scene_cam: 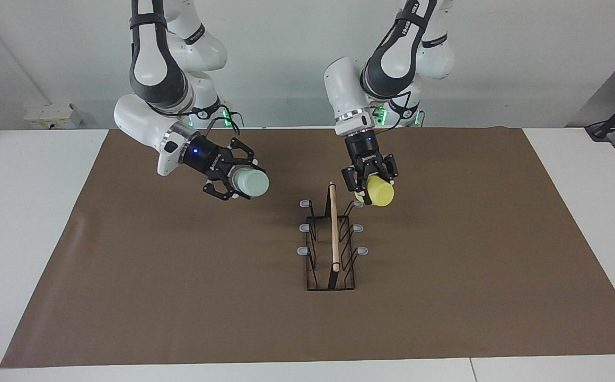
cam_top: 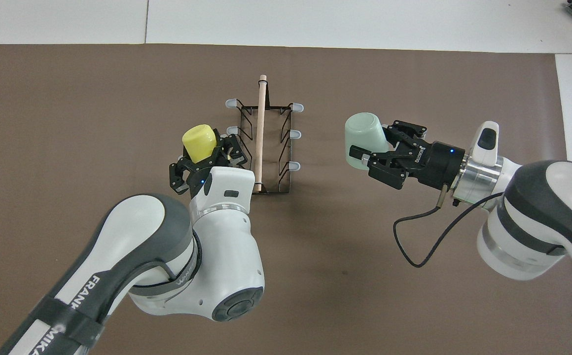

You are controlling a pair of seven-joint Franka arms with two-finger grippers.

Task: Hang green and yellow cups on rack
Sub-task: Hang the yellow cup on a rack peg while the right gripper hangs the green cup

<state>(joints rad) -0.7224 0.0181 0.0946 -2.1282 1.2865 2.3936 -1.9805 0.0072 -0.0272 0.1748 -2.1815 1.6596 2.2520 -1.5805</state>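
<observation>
Left tool (cam_top: 202, 160) hides prong nearest robots on rack (cam_top: 264, 148); yellow cup (scene_cam: 379, 191) beside same prong. Both arms' bases cut off.

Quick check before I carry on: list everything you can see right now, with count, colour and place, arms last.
green cup: one, pale mint green, held in the air by the right gripper, over the mat toward the right arm's end of the rack.
yellow cup: one, bright yellow, held by the left gripper, at a prong on the rack's left-arm side, at the end nearest the robots; whether it touches the prong cannot be told.
rack: one, black wire with a light wooden rod and six grey-tipped prongs, mid-mat, no cup hung on it.
mat: one, brown, covering most of the table.
table: one, white.
left gripper: one, black, shut on the yellow cup.
right gripper: one, black, shut on the green cup.
</observation>
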